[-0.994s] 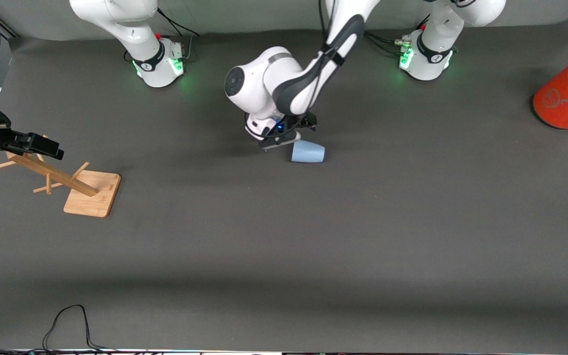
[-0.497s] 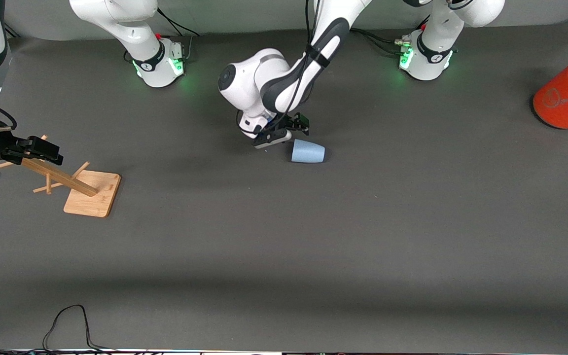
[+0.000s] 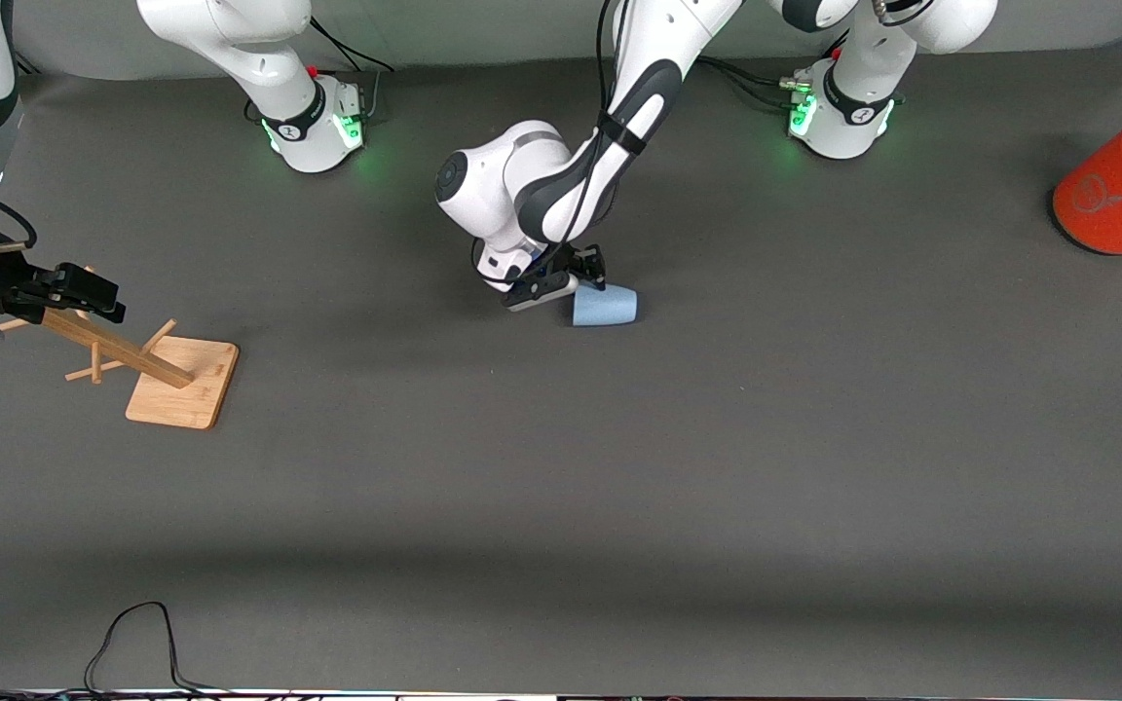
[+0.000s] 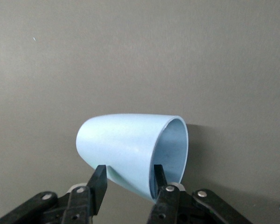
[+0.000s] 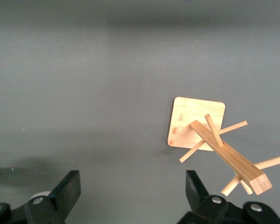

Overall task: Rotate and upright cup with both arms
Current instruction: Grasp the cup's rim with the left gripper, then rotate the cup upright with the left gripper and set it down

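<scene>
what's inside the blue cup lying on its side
In the left wrist view the cup shows only bare blue inner wall. The left pincer straddles its rim, one finger inside, one outside. The bottom of the inside is out of sight.

Even, soft light falls from overhead on my table [image 3: 561, 467], with no hard glare on its matte grey top. A broad dim band of shadow crosses it near the front camera, and green glow from my bases [image 3: 327, 122] tints the surface around them. The cup [image 4: 130, 151] casts a faint shadow on the table beside its mouth. In my left wrist view the fingers [image 4: 97, 186] at the frame edge look slightly soft.
</scene>
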